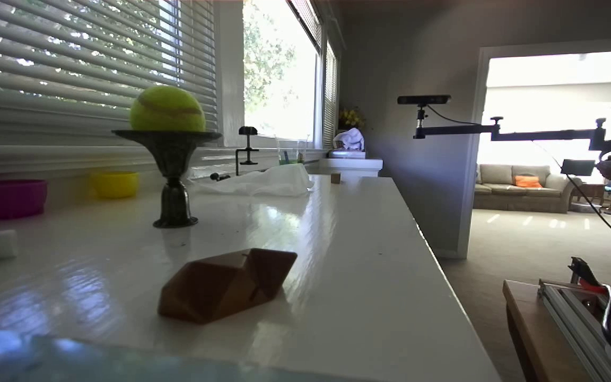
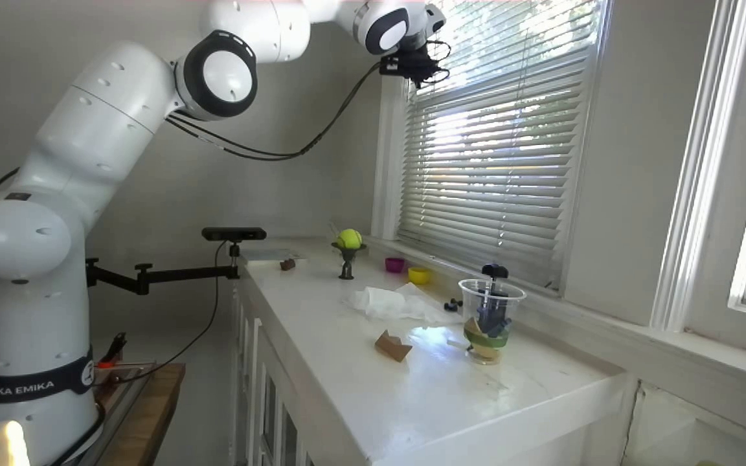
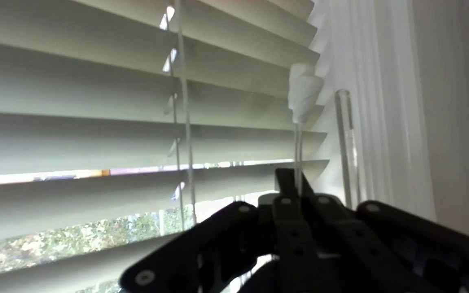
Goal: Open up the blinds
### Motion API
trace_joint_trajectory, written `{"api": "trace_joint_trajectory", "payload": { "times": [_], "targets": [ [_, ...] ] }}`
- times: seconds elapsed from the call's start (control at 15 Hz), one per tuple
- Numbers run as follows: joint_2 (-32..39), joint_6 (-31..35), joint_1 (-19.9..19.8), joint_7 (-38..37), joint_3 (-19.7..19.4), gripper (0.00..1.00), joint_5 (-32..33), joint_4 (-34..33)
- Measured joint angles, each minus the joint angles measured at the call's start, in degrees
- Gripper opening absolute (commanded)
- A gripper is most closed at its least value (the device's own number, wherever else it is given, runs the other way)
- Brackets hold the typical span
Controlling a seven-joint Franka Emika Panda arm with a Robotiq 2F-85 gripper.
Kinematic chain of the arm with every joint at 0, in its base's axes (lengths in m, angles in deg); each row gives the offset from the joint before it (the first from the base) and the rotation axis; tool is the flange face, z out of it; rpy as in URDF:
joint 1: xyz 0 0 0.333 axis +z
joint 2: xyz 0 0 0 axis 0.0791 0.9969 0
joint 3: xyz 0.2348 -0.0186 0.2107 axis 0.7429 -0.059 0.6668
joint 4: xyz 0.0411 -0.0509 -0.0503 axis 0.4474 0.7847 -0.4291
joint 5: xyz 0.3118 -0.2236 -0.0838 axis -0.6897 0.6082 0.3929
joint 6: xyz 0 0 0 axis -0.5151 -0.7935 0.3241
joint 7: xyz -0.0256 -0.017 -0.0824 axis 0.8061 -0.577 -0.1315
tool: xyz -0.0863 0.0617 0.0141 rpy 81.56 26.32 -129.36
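Observation:
The white horizontal-slat blinds (image 2: 476, 213) hang lowered over the window in an exterior view, with light between tilted slats. They also show in an exterior view (image 1: 88, 40) at the upper left. In the wrist view the slats (image 3: 67, 142) fill the left and middle. My gripper (image 3: 293, 183) is shut on a thin pair of pull cords (image 3: 298, 142), which end in a white tassel (image 3: 303, 91). A clear wand (image 3: 346, 150) stands right beside the cords, apart from the fingers. In an exterior view my gripper (image 2: 421, 76) is high, close to the blinds' left side.
On the white counter (image 2: 347, 336) below are a tennis ball (image 2: 349, 239) on a dark stand (image 2: 347, 264), a purple cup (image 2: 394, 265), a yellow cup (image 2: 419, 276), a clear plastic cup (image 2: 489, 323) and brown pieces (image 2: 392, 347). A camera on an arm (image 2: 234, 233) stands near the counter.

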Motion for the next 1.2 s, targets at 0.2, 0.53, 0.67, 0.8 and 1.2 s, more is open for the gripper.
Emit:
{"api": "trace_joint_trajectory", "payload": {
  "times": [0.2,0.53,0.67,0.8,1.2],
  "targets": [
    [0.0,0.0,-0.3,0.0,-0.1,0.02,0.0,-0.3],
    [0.1,0.0,-0.2,0.0,-0.1,0.02,0.0,-0.3],
    [0.2,0.0,-0.2,0.0,-0.1,0.00,0.0,-0.3],
    [0.2,0.0,-0.2,0.0,-0.1,0.00,0.0,-0.3],
    [-1.2,0.9,-0.1,-0.3,-0.1,0.00,0.0,0.4]
  ]
}}
